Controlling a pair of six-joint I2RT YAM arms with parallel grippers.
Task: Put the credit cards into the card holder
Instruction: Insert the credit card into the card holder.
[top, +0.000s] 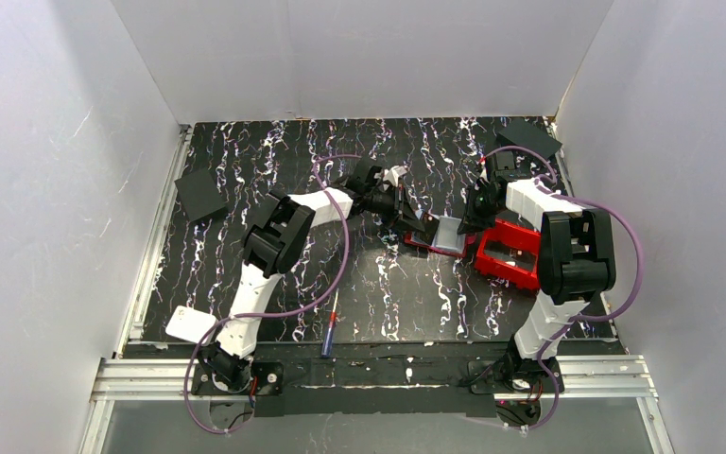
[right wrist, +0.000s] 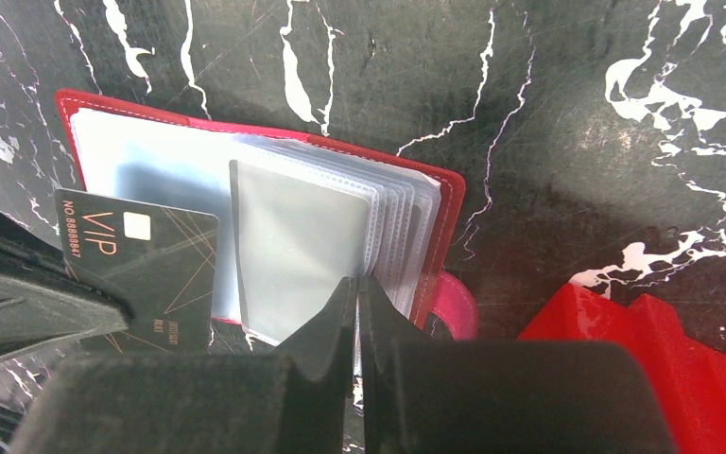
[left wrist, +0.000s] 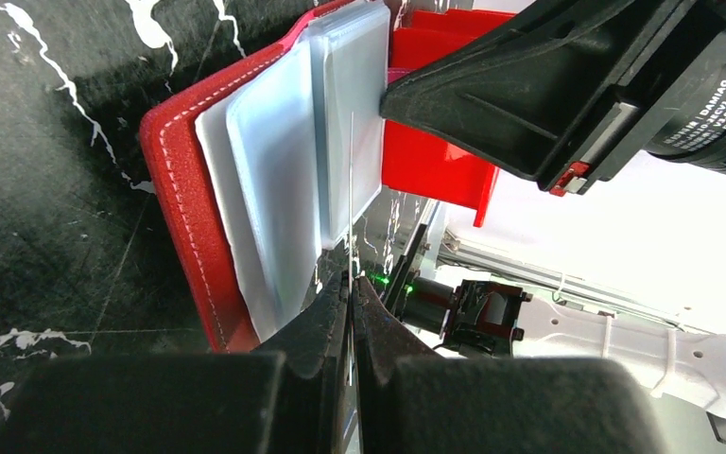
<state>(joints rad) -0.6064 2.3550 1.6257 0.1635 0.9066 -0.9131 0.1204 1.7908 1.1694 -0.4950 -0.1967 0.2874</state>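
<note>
The card holder (top: 444,238) lies open on the black marbled table, red cover (right wrist: 446,222) down and clear grey-blue pockets (right wrist: 302,236) fanned up. My left gripper (left wrist: 352,279) is shut on a dark credit card (right wrist: 151,260) marked VIP. In the left wrist view this card shows only as a thin edge (left wrist: 351,180) standing against the pockets. The card's corner lies over the holder's left page. My right gripper (right wrist: 357,284) is shut on the edge of one pocket sleeve, lifting it. In the top view both grippers meet at the holder, left gripper (top: 423,225) and right gripper (top: 467,223).
A red open-topped bin (top: 510,253) stands just right of the holder, under the right arm. Black flat squares lie at the far left (top: 200,196) and back right (top: 529,137). A white flat card (top: 189,324) and a blue pen-like tool (top: 328,336) lie near the front edge.
</note>
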